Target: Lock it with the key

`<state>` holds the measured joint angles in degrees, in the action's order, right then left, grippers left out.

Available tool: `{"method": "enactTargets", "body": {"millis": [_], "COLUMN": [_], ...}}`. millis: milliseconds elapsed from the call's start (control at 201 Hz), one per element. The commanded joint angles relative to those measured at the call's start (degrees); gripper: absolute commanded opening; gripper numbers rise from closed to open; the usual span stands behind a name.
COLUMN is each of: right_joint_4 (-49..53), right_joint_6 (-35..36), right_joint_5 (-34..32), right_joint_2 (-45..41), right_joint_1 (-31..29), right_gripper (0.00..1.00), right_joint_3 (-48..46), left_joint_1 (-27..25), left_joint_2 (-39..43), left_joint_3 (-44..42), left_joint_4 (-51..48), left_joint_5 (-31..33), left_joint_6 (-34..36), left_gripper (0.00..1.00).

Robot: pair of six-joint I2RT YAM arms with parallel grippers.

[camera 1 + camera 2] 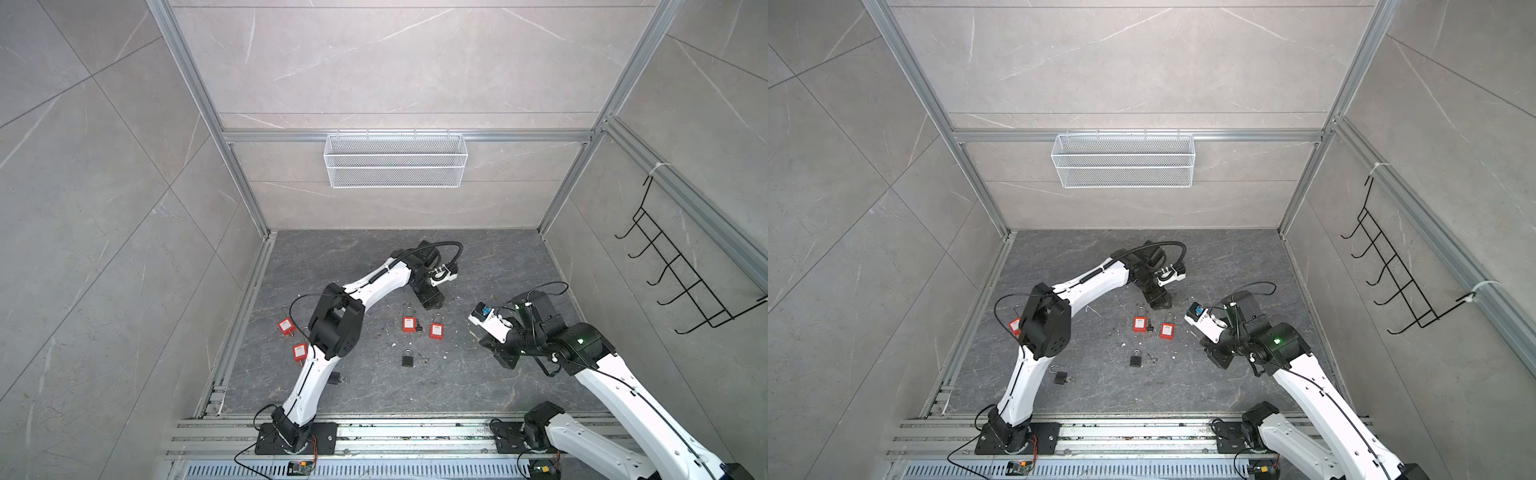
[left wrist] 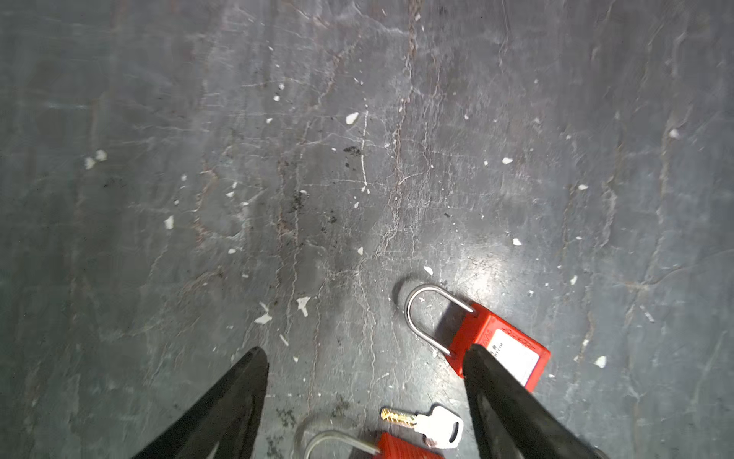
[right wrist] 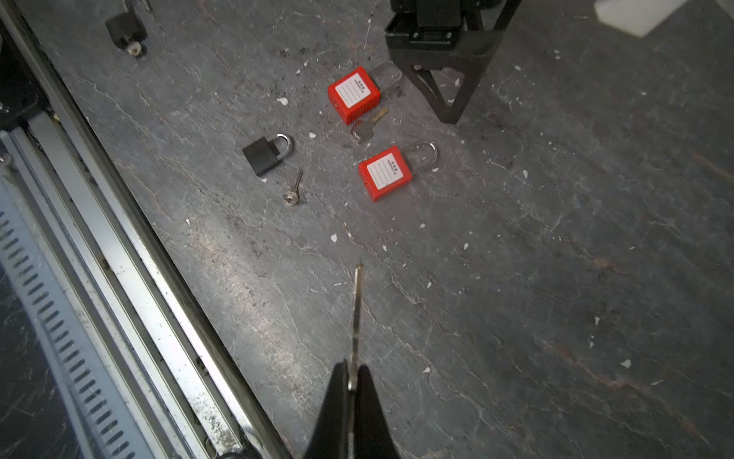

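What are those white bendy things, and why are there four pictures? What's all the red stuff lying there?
Those are two robot arms, each ending in a pinching hand. Two pictures look down on the whole scene from above. The other two come from small cameras on each arm's wrist. On the dark table lie red padlocks, black padlocks and loose keys. The right hand is pinched shut on a key, which sticks out in front of it. The left hand is open and holds nothing, close to two of the red padlocks.

White-shelled arms (image 1: pixel 309 374), black joints (image 1: pixel 336 328), looping black cables (image 1: pixel 444 244), and a black, pointed left tool (image 2: pixel 364 349).
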<state>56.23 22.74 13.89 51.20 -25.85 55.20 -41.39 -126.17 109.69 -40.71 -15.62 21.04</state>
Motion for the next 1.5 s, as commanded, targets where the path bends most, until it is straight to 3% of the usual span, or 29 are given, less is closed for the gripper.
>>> {"method": "enactTargets", "body": {"millis": [0,234,363,443,657,767,886,1016,1230,1499], "right_joint_4": [-1.97,-8.19,-19.15,-23.96,-31.99,-35.12,-37.4,-39.87,-41.77,-42.21], "right_joint_6": [-7.47,-32.94,-43.46,-47.95,-50.08,-51.24,-52.8,-53.77,-52.76,-50.67], "right_joint_5": [-0.29,0.69,4.01,1.44,2.44,4.45,3.15,2.08,2.5,0.79], "right_joint_2": [2.58,13.68,16.87,17.86,25.31,30.54,33.52,35.64,39.25,41.43], "right_joint_1": [0.17,0.09,-0.05,-0.97,-1.25,-1.23,-1.22,-1.25,-1.25,-1.23], "right_gripper": [0.0,0.0,0.0,0.0,0.01,0.02,0.02,0.02,0.04,0.11], "right_joint_3": [4.98,4.57,-2.12,-5.03,-8.09,-8.09,-8.84,-10.28,-11.07,-11.25], "left_joint_1": [3.26,4.49,5.23,5.68,5.82,5.93,5.98,6.42,8.21,8.7], "left_joint_2": [12.61,32.67,42.41,47.83,58.21,61.24,63.77,67.2,71.72,70.63], "left_joint_3": [-6.88,-30.29,-39.09,-43.19,-51.97,-54.57,-57.18,-59.95,-64.34,-65.9], "left_joint_4": [11.73,20.07,18.46,15.76,12.12,10.25,8.74,5.58,4.68,1.44], "left_joint_5": [-3.32,4.48,10.16,13.12,15.95,16.82,17.17,21.41,20.63,19.68], "left_joint_6": [-8.64,-11.96,-17.65,-19.97,-26.94,-31.92,-35.75,-43.1,-49.53,-54.99], "left_gripper": [0.79,0.79,0.73,0.71,0.73,0.8,0.8,0.96,1.0,1.0]}}
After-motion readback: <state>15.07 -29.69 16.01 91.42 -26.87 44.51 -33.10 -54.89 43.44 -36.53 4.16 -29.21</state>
